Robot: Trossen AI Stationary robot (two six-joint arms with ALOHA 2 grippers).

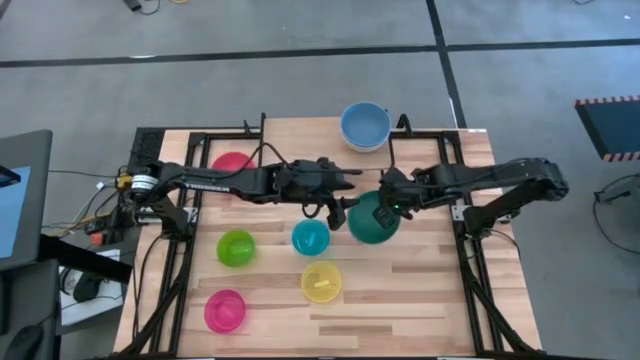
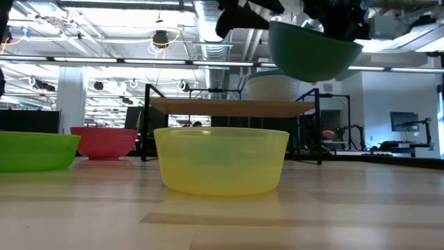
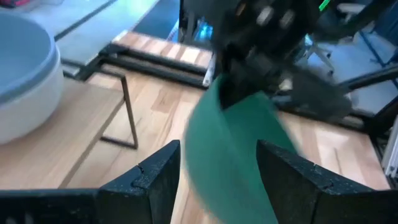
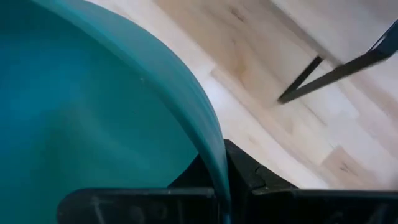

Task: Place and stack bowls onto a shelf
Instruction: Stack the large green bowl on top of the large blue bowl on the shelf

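My right gripper (image 1: 388, 207) is shut on a teal bowl (image 1: 373, 220), which hangs in the air (image 2: 316, 52) above the table's middle. My left gripper (image 1: 338, 208) is open at the bowl's left side. In the left wrist view its fingers (image 3: 155, 180) stand on either side of the bowl's edge (image 3: 230, 155); whether they touch it I cannot tell. The shelf (image 2: 229, 106) stands at the far edge and carries a blue bowl (image 1: 365, 122) nested in a white one (image 2: 277, 87). Red (image 1: 233, 162), lime green (image 1: 237, 247), cyan (image 1: 310, 237), yellow (image 1: 321, 283) and pink (image 1: 225, 310) bowls rest on the tabletop. My right gripper pinches the teal bowl's rim (image 4: 214, 155) on its right side, one finger inside the bowl and one finger (image 4: 249, 174) outside its wall. It comes from the table's right. The bowl is lifted clear of the table, mouth up, higher than the shelf top.
The shelf's thin black legs (image 3: 127, 112) stand just beyond the held bowl. The cyan bowl lies right below and near the two grippers. Bare tabletop (image 1: 430, 290) shows toward the near right corner. Black frame rails run along both table sides.
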